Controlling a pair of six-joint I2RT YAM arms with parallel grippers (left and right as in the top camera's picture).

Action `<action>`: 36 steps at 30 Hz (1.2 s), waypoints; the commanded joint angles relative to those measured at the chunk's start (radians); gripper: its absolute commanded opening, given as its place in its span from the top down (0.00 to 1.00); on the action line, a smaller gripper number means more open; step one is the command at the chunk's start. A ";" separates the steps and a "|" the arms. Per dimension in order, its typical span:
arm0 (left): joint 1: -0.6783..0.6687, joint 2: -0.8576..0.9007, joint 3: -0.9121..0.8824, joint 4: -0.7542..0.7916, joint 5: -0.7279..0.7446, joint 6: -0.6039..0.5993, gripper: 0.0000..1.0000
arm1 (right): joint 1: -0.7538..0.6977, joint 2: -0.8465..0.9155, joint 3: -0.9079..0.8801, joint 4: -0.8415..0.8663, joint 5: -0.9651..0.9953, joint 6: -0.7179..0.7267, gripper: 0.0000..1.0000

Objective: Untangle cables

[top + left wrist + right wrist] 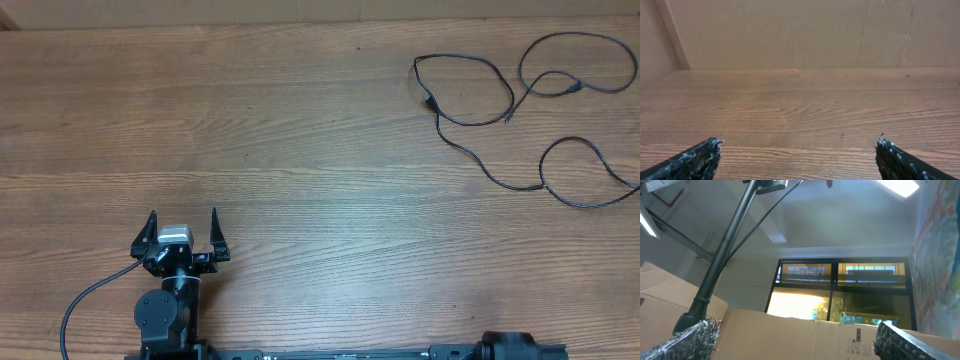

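Both the left end effector and the right end effector gape empty, while the light, limp cables sprawl in loose loops on the counter, far right of the left end effector, probably best pinched near a plug end.

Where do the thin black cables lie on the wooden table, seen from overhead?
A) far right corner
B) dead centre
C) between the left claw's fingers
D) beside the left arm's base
A: the thin black cables sprawl in loose loops at the wooden table's far right, well apart from the open left claw.
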 commanded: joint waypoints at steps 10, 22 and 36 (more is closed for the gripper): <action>0.004 -0.011 -0.007 0.002 0.010 0.016 0.01 | -0.006 -0.004 -0.003 0.031 0.061 0.016 0.00; 0.004 -0.011 -0.007 0.002 0.010 0.016 0.00 | -0.003 -0.004 -0.003 -0.029 0.061 0.017 0.00; 0.004 -0.011 -0.007 0.002 0.010 0.016 0.00 | 0.001 -0.017 0.000 -0.037 0.109 0.016 0.00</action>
